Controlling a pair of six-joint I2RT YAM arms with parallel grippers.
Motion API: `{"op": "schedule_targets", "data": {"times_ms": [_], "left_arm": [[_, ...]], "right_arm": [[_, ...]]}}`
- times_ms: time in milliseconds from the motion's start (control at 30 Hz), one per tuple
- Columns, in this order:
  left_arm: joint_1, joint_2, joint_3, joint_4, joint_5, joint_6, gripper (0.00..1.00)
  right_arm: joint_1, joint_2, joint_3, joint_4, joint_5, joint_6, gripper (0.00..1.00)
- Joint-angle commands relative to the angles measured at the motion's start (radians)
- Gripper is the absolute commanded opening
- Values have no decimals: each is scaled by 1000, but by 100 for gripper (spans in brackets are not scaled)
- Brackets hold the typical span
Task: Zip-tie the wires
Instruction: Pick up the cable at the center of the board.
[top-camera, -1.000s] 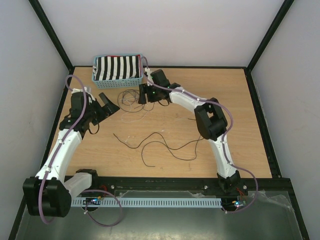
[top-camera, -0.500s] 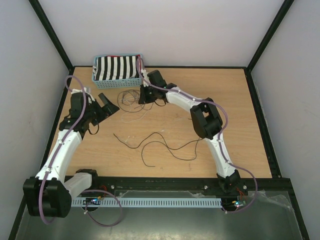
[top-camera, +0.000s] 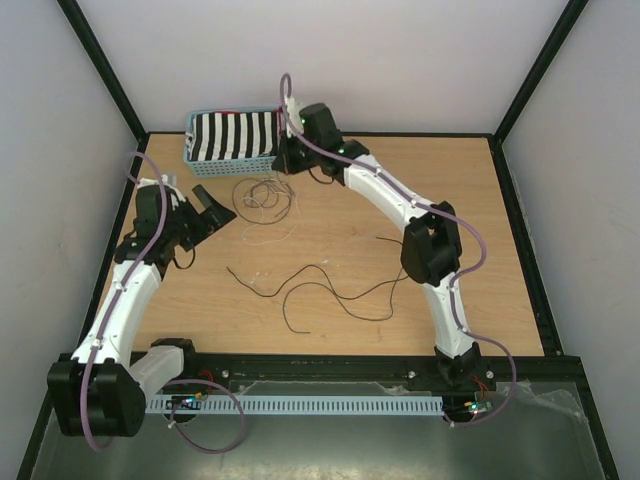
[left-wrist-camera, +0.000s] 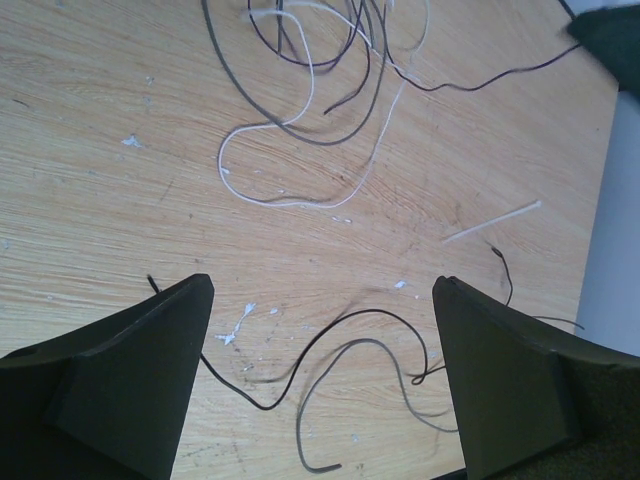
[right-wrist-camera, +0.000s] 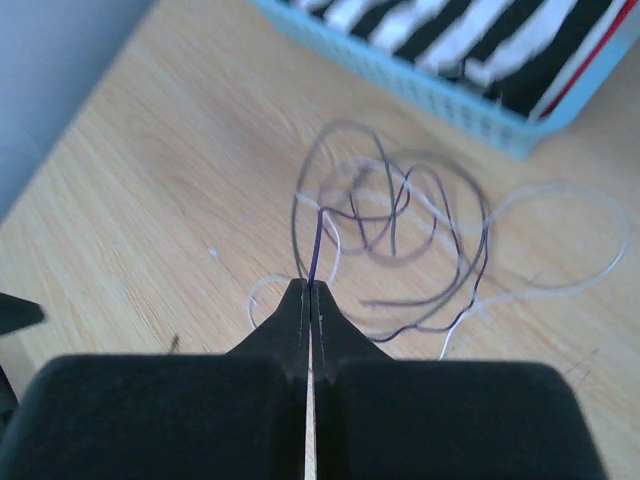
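Note:
The wires lie in two groups: a curled tangle (top-camera: 262, 195) of dark and pale strands in front of the basket, and long dark strands (top-camera: 320, 285) spread over mid-table. My right gripper (top-camera: 286, 160) hangs above the tangle by the basket's corner. In the right wrist view my right gripper (right-wrist-camera: 310, 286) is shut on one dark blue-black strand (right-wrist-camera: 316, 250) that runs from its tips down into the tangle (right-wrist-camera: 400, 230). My left gripper (top-camera: 212, 205) stands open left of the tangle. In the left wrist view two dark wire ends (left-wrist-camera: 340, 345) lie on the wood beneath my left gripper (left-wrist-camera: 322, 290).
A light blue basket (top-camera: 200, 150) holding black-and-white striped cloth stands at the back left; its rim (right-wrist-camera: 440, 100) is close beyond the tangle. A short pale straight strip (left-wrist-camera: 495, 222) lies on the wood right of the left gripper. Black frame rails border the table.
My right gripper has closed on a strand of the tangle and risen back toward the basket. The left arm has barely moved.

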Motion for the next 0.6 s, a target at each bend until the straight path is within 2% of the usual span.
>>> {"op": "schedule_targets", "data": {"times_ms": [0, 267, 567], "left_arm": [[26, -20, 4, 44, 55, -13, 93], [81, 1, 72, 69, 124, -9, 93], [94, 21, 134, 178, 218, 27, 95]], "right_arm": [[4, -101, 128, -1, 36, -15, 0], [3, -153, 290, 0, 16, -16, 0], [0, -266, 263, 1, 7, -49, 0]]}}
